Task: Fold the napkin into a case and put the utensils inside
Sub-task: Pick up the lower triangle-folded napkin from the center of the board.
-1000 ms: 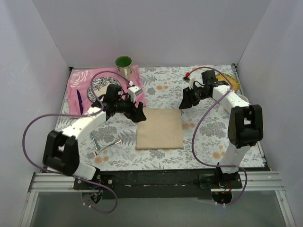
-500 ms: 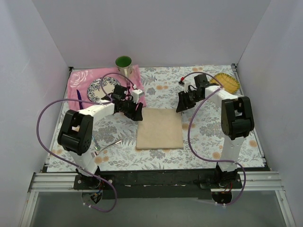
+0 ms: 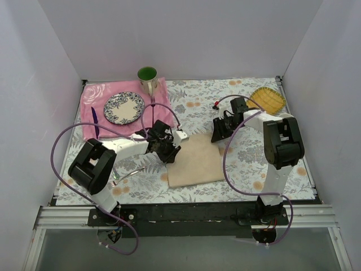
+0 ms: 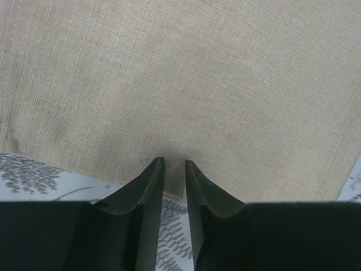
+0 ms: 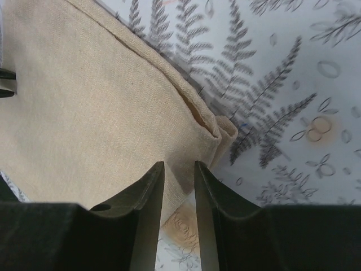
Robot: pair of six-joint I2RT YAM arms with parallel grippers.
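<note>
The beige napkin point(image 3: 197, 161) lies skewed on the fern-print tablecloth as a near-square sheet, two layers showing at its far right corner point(image 5: 223, 127). A case is not in view. My left gripper point(image 3: 169, 152) sits at the napkin's left edge, its narrow jaws still apart, the tips on the cloth point(image 4: 186, 79). At the far right corner my right gripper point(image 3: 219, 133) straddles the napkin's edge point(image 5: 96, 96) with a visible gap point(image 5: 179, 164) between its fingers. Left of the napkin, near the left arm, lies a pale fork point(image 3: 128, 174).
A pink mat point(image 3: 93, 96) at the back left carries a patterned plate point(image 3: 124, 107) and a dark purple utensil point(image 3: 95, 121). A green cup point(image 3: 148, 76) stands behind it. A yellow dish point(image 3: 268, 99) sits at the back right. Purple cables loop beside both arms.
My left gripper moved toward me and right, narrowed its jaws, and dragged the napkin's left side along, skewing the cloth. The right gripper came down onto the far right corner and narrowed slightly.
</note>
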